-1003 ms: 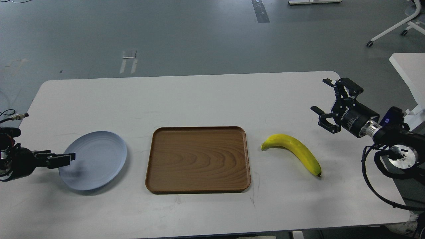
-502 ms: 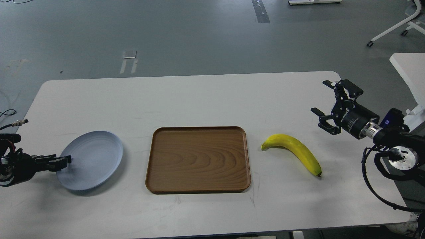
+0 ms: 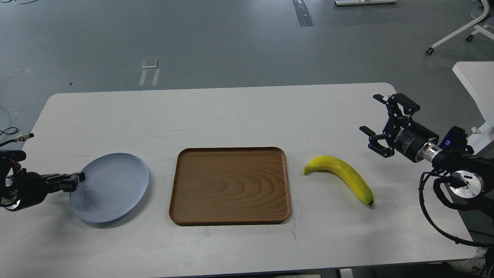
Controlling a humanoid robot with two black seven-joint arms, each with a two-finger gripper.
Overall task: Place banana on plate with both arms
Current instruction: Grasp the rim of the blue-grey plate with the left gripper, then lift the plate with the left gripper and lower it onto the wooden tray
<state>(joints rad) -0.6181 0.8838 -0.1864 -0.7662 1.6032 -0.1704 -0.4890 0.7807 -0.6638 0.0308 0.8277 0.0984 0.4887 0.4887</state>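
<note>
My left gripper [image 3: 75,181] sits at the near-left rim of the plate [image 3: 112,189], fingers clenched on that rim; the plate's left side looks slightly raised off the table [image 3: 231,112], though I cannot be sure how far. Judging from this, the step in hand is bringing the plate toward the middle. To do it well I should keep the pinch firm and low, hold the plate level so it does not tip off my fingertips, and slide or carry it to my right without clipping what lies there.

Just right of the plate, apart from it, is the wooden tray [image 3: 230,185]; its raised rim is the edge to mind, so the plate must either clear it or stop short. Open table lies beyond and in front of the tray.

Right of the tray, the banana [image 3: 341,175] rests on the table, stem toward the tray, dark tip toward me. It is not yet on the plate.

My right gripper [image 3: 376,121] hovers beyond and to the right of the banana, fingers spread wide and empty, with free room between them and the fruit.
</note>
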